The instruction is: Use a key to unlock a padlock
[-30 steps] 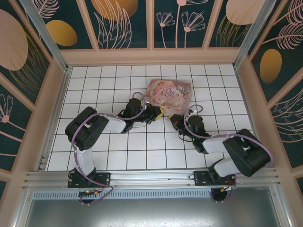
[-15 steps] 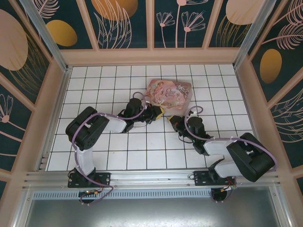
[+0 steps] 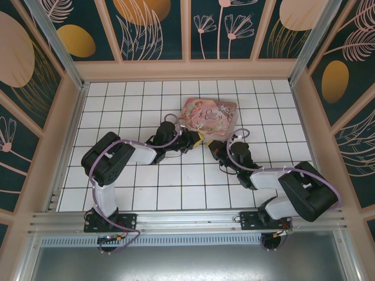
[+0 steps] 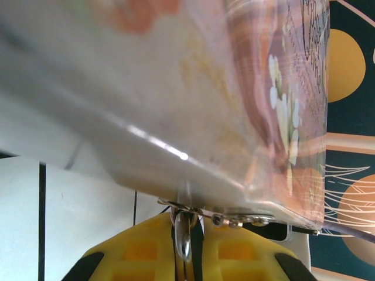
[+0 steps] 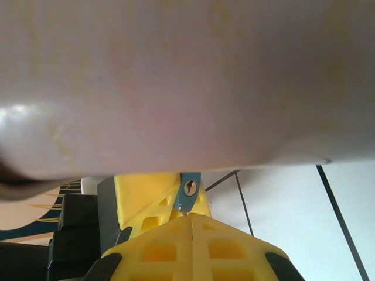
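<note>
From the near edge of the white tiled table (image 3: 176, 181), both arms reach inward and meet just in front of a pink floral tin box (image 3: 208, 114). The left gripper (image 3: 198, 139) and the right gripper (image 3: 212, 146) lie tip to tip, almost touching.

In the right wrist view, the right gripper (image 5: 190, 225) has its yellow fingers (image 5: 158, 252) pressed flat together. The key (image 5: 184, 209) is pinched in the seam between them, and just its slim dark-grey tip pokes out. That tip rests against the lower face of the padlock (image 5: 189, 186), just below the keyhole (image 5: 189, 188) and not in it.

The padlock has a tiny blue body with a round silvery keyhole facing the right wrist camera. It sits against the yellow fingers (image 5: 146, 199) of the left gripper, directly under the blurred underside of the tin box.

In the left wrist view, the left gripper (image 4: 187, 249) is clenched on the padlock. Its two yellow fingers (image 4: 246, 252) are close together, with the thin silver shackle (image 4: 183, 234) standing upright in the narrow slot between them. The top of the shackle reaches a small metal fitting with screws on the lower edge of the tin box; I cannot tell whether it passes through that fitting.

Beyond the box is a dark teal wall (image 3: 158, 29) with orange discs and pale leaf patterns.
</note>
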`<action>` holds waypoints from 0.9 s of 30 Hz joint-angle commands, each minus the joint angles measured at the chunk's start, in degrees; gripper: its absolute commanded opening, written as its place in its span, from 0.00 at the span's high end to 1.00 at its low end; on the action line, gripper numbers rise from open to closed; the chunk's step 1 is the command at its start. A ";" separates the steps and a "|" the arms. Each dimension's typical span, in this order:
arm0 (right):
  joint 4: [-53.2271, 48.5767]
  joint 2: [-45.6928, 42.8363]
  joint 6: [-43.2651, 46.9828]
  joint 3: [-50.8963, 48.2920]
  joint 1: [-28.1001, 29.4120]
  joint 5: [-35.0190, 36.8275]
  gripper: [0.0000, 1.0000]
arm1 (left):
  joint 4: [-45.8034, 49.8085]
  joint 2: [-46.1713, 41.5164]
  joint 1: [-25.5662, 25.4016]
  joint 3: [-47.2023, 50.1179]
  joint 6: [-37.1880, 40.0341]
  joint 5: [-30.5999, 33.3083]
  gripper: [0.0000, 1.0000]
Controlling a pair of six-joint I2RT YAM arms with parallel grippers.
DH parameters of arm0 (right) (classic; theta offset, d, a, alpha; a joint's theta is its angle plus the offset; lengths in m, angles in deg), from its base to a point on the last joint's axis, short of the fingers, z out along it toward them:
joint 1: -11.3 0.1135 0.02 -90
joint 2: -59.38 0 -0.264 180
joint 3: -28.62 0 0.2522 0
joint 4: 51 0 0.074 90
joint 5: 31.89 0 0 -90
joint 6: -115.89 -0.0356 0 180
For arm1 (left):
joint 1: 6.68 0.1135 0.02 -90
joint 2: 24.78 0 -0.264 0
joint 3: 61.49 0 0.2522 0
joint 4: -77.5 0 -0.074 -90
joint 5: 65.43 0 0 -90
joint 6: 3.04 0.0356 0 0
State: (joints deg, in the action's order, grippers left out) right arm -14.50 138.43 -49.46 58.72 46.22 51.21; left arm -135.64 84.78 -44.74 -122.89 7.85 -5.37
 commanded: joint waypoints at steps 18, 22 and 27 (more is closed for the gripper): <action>2.13 0.88 -0.30 0.59 -1.15 1.40 1.00 | -2.24 0.06 -0.32 -0.79 -0.61 -0.74 1.00; 1.29 0.32 0.11 1.06 -1.63 1.18 1.00 | -2.24 0.26 -0.27 -0.71 -0.59 -0.67 1.00; 0.83 0.48 0.42 1.93 -2.46 0.66 1.00 | -2.24 0.13 -0.32 -0.49 -0.60 -0.73 1.00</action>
State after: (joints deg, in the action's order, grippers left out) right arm -14.22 140.11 -49.46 59.16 44.34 51.23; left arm -135.64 84.80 -44.74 -122.89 7.85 -5.35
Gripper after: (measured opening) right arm 0.047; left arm 0.136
